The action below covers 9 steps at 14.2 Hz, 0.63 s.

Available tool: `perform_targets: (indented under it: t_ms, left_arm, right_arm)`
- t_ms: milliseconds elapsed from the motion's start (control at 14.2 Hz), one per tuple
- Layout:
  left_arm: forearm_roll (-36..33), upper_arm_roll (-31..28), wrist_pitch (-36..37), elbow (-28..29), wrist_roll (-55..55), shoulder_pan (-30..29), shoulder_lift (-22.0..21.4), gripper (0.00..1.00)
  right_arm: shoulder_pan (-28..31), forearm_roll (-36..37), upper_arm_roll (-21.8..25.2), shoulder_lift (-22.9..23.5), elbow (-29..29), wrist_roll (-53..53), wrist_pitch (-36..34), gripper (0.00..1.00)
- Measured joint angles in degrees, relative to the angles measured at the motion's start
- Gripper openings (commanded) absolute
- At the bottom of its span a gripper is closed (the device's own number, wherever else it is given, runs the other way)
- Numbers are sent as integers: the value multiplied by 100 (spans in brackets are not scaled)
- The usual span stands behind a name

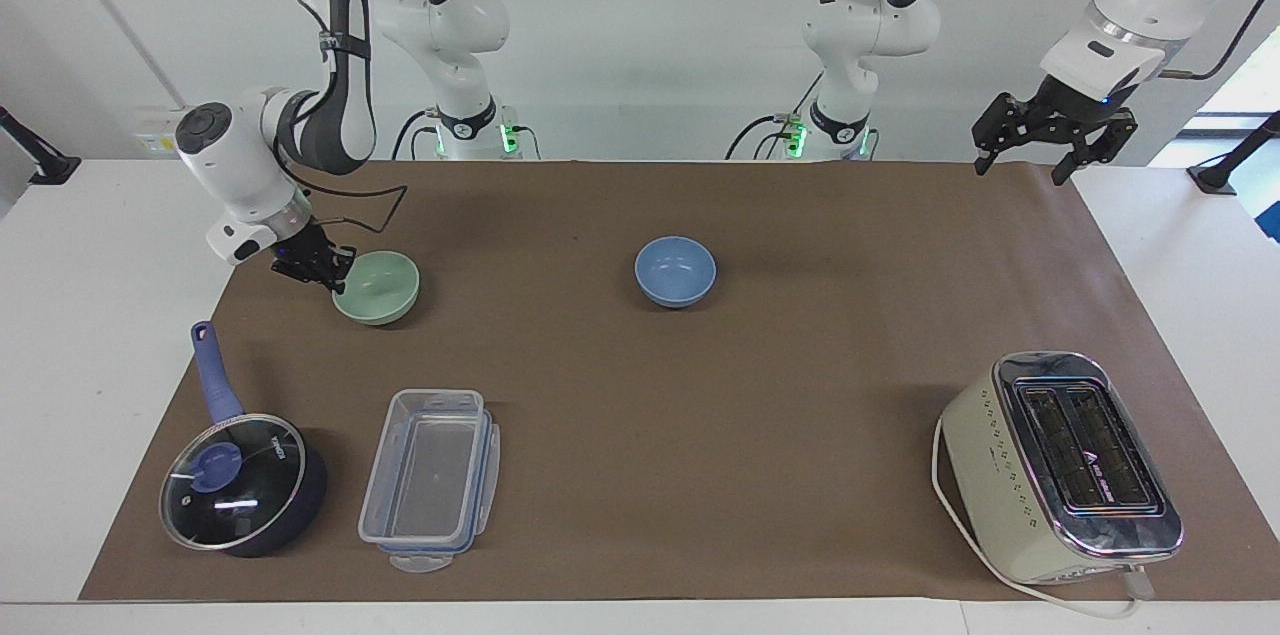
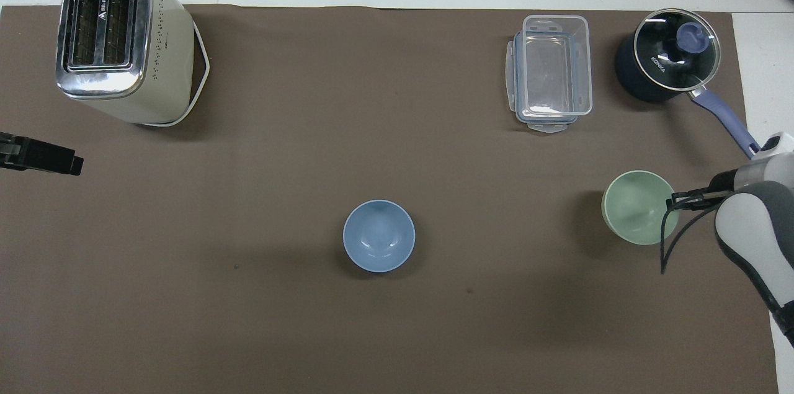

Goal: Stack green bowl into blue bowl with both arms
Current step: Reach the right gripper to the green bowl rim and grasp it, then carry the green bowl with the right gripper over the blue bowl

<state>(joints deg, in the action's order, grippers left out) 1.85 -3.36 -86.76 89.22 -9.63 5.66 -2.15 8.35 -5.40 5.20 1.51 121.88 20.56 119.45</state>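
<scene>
- Mint-green, small round matte bowl (image 1: 376, 287) sits near the table's right-arm end, its rim pinched by the right gripper (image 1: 334, 277), fingers closed on it.
- Periwinkle-blue round bowl (image 1: 675, 271) rests mid-table.
- Left gripper (image 1: 1030, 155) waits over the left-arm end, fingers open.
- Risk: a one-sided rim grip may tip or drop the bowl.
- Hidden: the fingertip inside the rim.

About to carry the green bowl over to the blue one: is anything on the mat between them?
Nothing visible. The right hand is shut on the green bowl's rim, and only bare brown mat lies between it and the blue bowl. The clear container and saucepan sit farther from the robots, off that line.
</scene>
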Motion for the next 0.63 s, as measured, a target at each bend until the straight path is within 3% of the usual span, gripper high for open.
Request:
perform_targets:
  t_ms: [282, 634]
  left_arm:
    - [0, 0, 0, 0, 0, 0, 0, 100]
    - [0, 0, 1, 0, 0, 0, 0, 100]
  right_arm:
    - [-631, -114, -28, -31, -688, -629, -791, 0]
    - [-1593, -191, -318, -34, -1116, -2232, -1013, 0]
